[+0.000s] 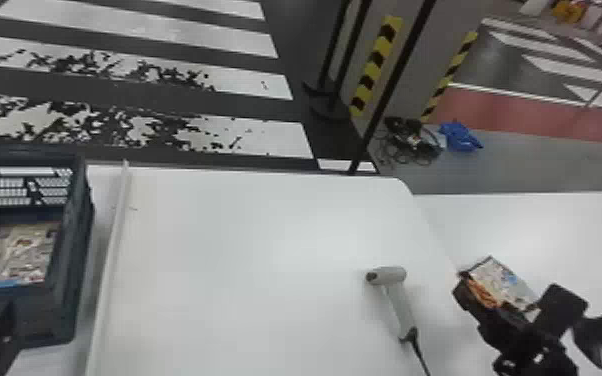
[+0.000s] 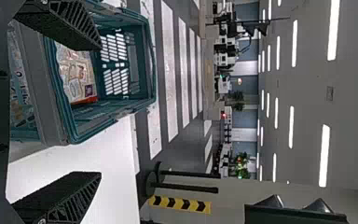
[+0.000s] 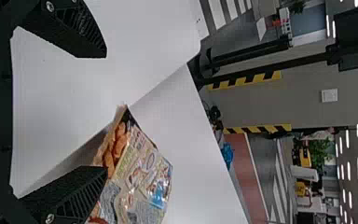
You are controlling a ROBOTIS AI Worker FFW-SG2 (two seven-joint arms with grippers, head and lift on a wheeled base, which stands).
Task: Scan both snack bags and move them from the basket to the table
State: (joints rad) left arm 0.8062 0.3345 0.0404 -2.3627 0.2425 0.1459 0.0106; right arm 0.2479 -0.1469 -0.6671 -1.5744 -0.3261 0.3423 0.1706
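Spotting one bag (image 1: 507,280) at the right table (image 1: 565,230)

So the right gripper (image 1: 512,295) has its fingers spread wide, close beside that one. The left gripper (image 1: 2,325) is wide too, near the basket (image 1: 75,260), and the other bag (image 2: 77,77) is sitting inside. Oh, and the scanner (image 1: 397,300) is lying on the middle table (image 1: 255,240).
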